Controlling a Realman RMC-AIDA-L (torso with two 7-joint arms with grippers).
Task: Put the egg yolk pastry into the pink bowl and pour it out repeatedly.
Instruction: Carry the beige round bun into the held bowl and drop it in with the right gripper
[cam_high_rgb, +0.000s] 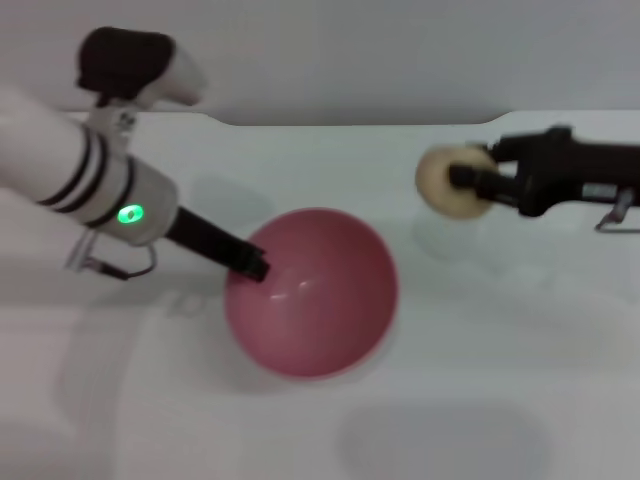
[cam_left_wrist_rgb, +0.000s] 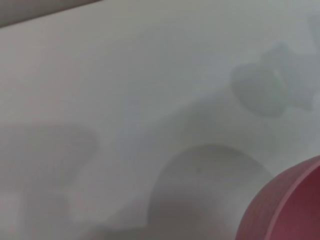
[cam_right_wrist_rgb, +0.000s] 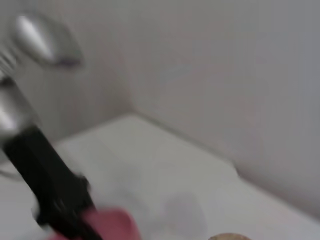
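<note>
The pink bowl (cam_high_rgb: 312, 292) is held up above the white table. My left gripper (cam_high_rgb: 252, 264) is shut on the bowl's left rim. My right gripper (cam_high_rgb: 462, 180) is shut on the tan egg yolk pastry (cam_high_rgb: 447, 181) and holds it in the air to the right of the bowl and beyond it. In the left wrist view only a piece of the bowl's wall (cam_left_wrist_rgb: 285, 207) shows. In the right wrist view the left arm's black finger (cam_right_wrist_rgb: 52, 180) sits on the pink rim (cam_right_wrist_rgb: 112, 224), and the top of the pastry (cam_right_wrist_rgb: 227, 237) peeks in.
The white table (cam_high_rgb: 320, 430) has a raised back edge (cam_high_rgb: 330, 118) with a wall behind it. Faint shadows lie on the table around the bowl.
</note>
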